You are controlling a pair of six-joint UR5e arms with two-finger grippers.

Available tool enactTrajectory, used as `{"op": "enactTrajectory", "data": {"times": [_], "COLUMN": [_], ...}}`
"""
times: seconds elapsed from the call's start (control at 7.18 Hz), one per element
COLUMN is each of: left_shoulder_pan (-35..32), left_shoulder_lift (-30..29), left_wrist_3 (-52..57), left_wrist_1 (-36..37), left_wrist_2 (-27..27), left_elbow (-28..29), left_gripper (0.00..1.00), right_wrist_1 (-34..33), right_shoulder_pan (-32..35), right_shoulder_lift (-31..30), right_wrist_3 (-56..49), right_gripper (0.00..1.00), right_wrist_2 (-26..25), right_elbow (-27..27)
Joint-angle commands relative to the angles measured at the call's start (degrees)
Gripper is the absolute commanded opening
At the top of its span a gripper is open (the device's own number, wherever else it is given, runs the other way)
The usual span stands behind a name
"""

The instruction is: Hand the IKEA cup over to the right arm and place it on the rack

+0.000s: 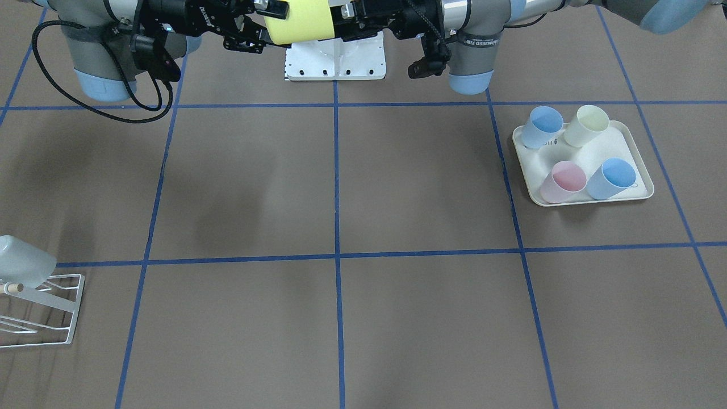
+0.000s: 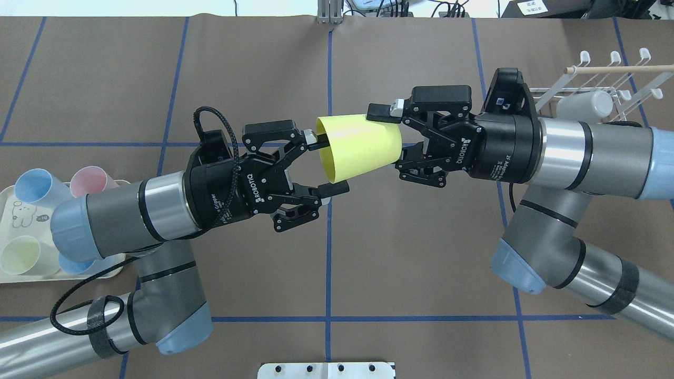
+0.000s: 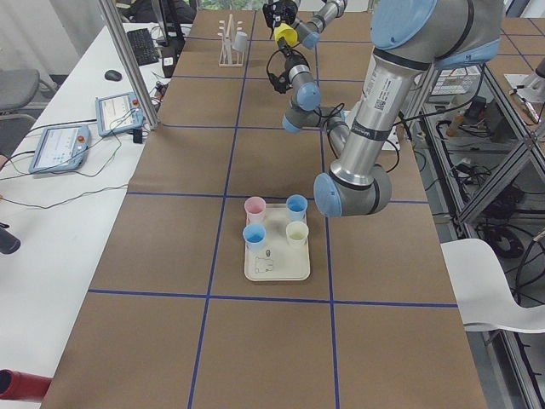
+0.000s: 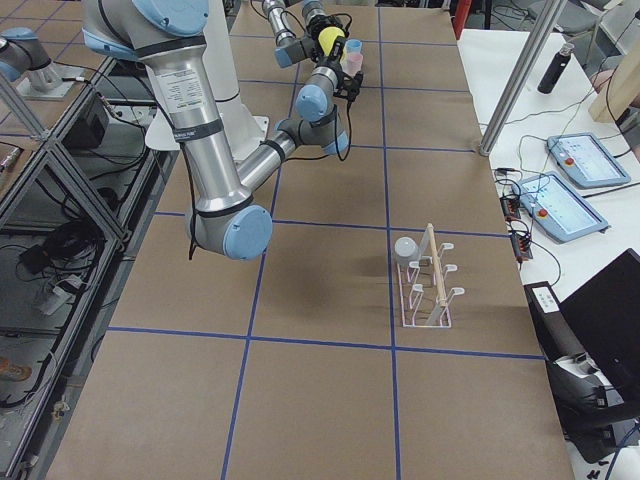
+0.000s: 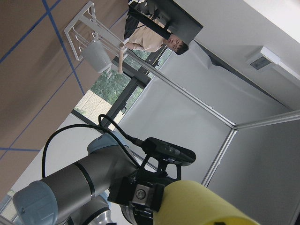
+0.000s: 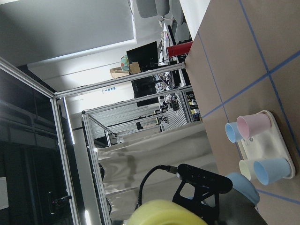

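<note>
Currently: yellow cup held in mid-air over table centre, lying sideways, mouth twd left gripper, base twd right gripper. R jaws clamped on cup's base end, one finger on either side. L jaws spread wide at the mouth, tips at rim; can't tell if they press or stand clear. Rack sits at table's far right edge, well apart from cup, w/ a pale grey cup hung on a prong. Tray on robot's left carries 4 pastel cups: 2 blue, 1 pink, 1 pale yellow.
</note>
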Motion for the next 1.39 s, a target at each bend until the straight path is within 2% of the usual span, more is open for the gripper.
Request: {"op": "enactTrajectory", "data": {"times": [0.0, 0.14, 0.42, 0.7, 1.25], "left_shoulder_pan": [-1.64, -2.25, -4.44, -4.45, -4.19], "left_shoulder_lift": [0.87, 1.92, 2.37, 3.15, 3.33], "left_wrist_3": [5.41, 9.11, 13.0, 16.52, 18.2], "left_wrist_1": [0.77, 1.56, 6.2, 8.24, 8.07], "left_wrist_2": [-0.12, -0.12, -0.29, -0.29, 0.15], "left_elbow": [0.35, 0.44, 0.96, 1.4, 4.74], "left_gripper": [0.99, 0.99, 0.99, 0.99, 0.99], "right_wrist_1": [0.14, -0.73, -2.66, -15.71, -35.42], "right_shoulder_pan": [1.78, 3.44, 9.23, 19.4, 37.26], "right_shoulder_lift": [-6.24, -8.19, -9.26, -9.0, -14.08], "right_wrist_3": [-13.94, -17.59, -26.54, -37.7, -65.28], "right_gripper": [0.0, 0.01, 0.01, 0.01, 0.0], "right_wrist_2": [-2.22, -2.05, -0.65, 10.29, 18.42], "right_elbow": [-1.73, -3.75, -11.56, -11.42, -11.07]}}
